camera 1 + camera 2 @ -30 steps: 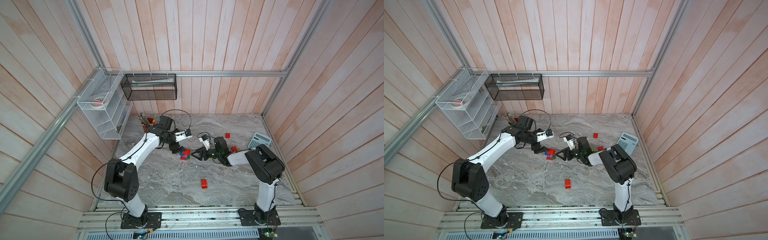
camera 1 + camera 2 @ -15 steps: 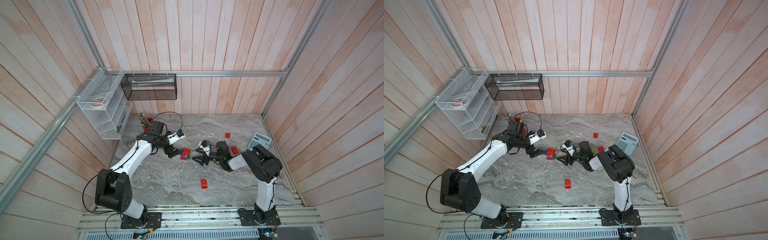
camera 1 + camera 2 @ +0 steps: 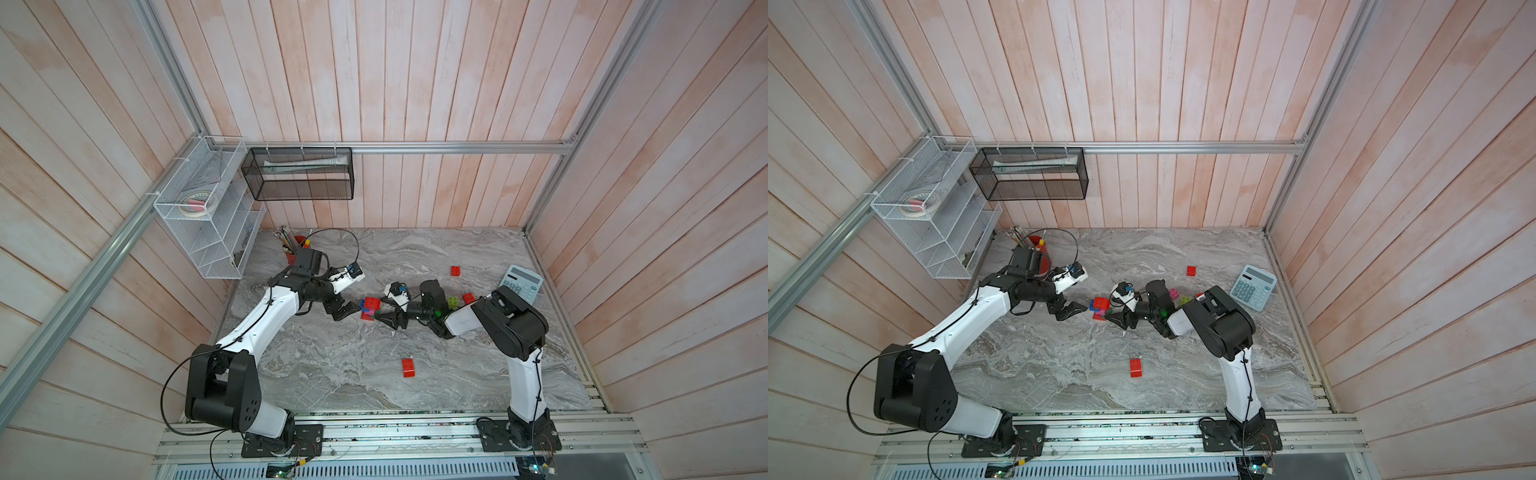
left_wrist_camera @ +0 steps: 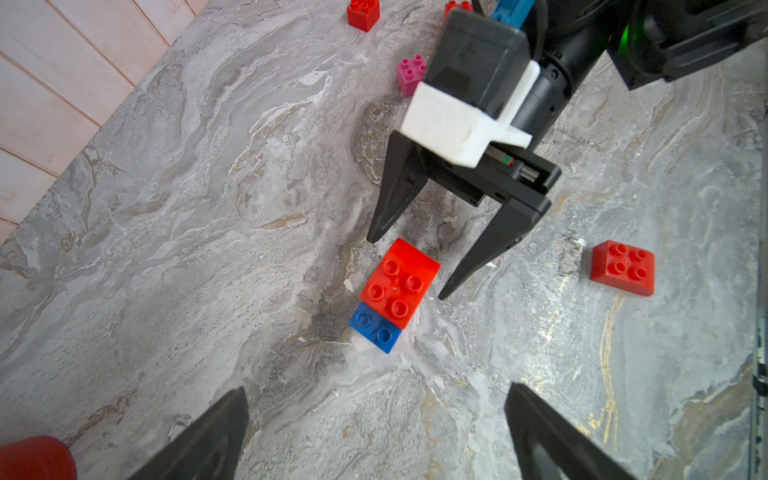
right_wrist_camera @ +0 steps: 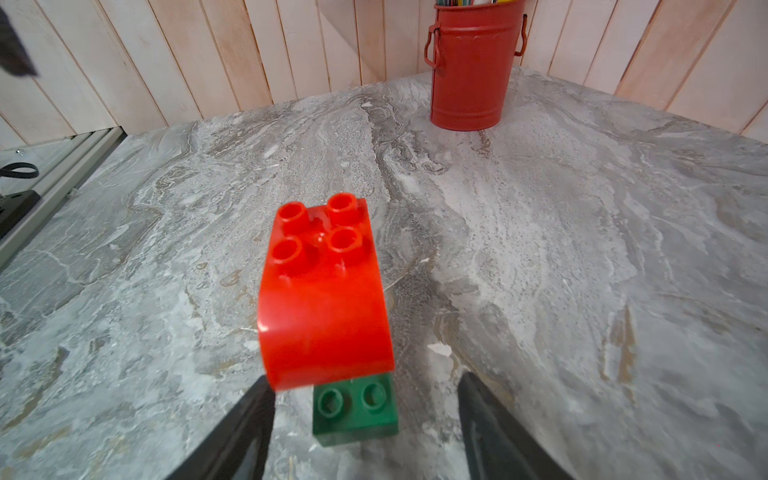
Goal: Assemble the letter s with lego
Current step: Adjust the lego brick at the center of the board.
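A small lego stack stands mid-table in both top views (image 3: 370, 306) (image 3: 1100, 307). In the left wrist view its red top brick (image 4: 399, 282) sits on a blue brick (image 4: 376, 328). In the right wrist view the red curved brick (image 5: 324, 299) overhangs a dark green brick (image 5: 353, 411). My right gripper (image 3: 384, 320) (image 5: 365, 399) is open, its fingers (image 4: 478, 257) either side of the stack's base with a gap. My left gripper (image 3: 343, 311) (image 4: 376, 399) is wide open and empty, just left of the stack.
Loose lego lies around: a red brick (image 3: 408, 368) nearer the front, a small red one (image 3: 455, 271) further back, a lime one (image 3: 453, 302) and a pink one (image 3: 1174, 294) by the right arm. A calculator (image 3: 523, 282) sits at the right edge, a red pencil cup (image 3: 296, 249) at the back left.
My left gripper has drawn back a little from the stack and opened wide. My right gripper has edged leftward up to the stack.
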Robot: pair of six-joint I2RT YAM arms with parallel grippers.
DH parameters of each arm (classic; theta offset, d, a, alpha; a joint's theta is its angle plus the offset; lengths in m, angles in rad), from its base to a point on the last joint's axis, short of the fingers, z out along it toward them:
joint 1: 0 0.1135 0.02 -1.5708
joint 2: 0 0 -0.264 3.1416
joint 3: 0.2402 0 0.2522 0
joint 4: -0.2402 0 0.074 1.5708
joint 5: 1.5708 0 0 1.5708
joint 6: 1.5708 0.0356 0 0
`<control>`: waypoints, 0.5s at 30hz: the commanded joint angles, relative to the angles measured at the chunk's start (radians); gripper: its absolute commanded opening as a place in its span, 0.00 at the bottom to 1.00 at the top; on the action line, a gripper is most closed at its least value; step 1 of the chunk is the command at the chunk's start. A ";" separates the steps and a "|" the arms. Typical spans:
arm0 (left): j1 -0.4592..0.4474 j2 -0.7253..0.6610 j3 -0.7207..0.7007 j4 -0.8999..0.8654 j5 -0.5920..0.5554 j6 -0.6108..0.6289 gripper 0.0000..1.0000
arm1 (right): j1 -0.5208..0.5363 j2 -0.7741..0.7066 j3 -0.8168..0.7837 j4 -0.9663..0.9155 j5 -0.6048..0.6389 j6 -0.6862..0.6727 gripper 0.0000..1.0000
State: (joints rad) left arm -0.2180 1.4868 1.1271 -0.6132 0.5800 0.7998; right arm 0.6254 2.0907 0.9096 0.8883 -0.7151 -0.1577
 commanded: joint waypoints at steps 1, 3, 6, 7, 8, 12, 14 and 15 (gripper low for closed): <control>0.009 -0.024 -0.016 -0.011 0.022 0.003 1.00 | 0.015 0.028 0.025 -0.039 0.010 -0.020 0.69; 0.012 -0.021 -0.017 -0.015 0.021 0.006 1.00 | 0.019 0.034 0.035 -0.053 0.009 -0.023 0.67; 0.011 -0.020 -0.018 -0.022 0.020 0.012 1.00 | 0.025 0.037 0.040 -0.070 0.012 -0.033 0.66; 0.013 -0.019 -0.022 -0.023 0.018 0.013 1.00 | 0.025 0.040 0.041 -0.071 0.012 -0.035 0.65; 0.013 -0.019 -0.024 -0.023 0.018 0.014 1.00 | 0.027 0.041 0.042 -0.072 0.016 -0.035 0.64; 0.016 -0.027 -0.034 -0.020 0.018 0.015 1.00 | 0.028 0.051 0.057 -0.095 0.012 -0.033 0.61; 0.016 -0.031 -0.036 -0.020 0.023 0.018 1.00 | 0.028 0.055 0.059 -0.092 0.011 -0.029 0.58; 0.017 -0.032 -0.038 -0.019 0.024 0.018 1.00 | 0.028 0.058 0.060 -0.092 0.011 -0.028 0.57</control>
State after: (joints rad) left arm -0.2085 1.4841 1.1000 -0.6193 0.5804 0.8043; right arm 0.6468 2.1231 0.9524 0.8242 -0.7063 -0.1852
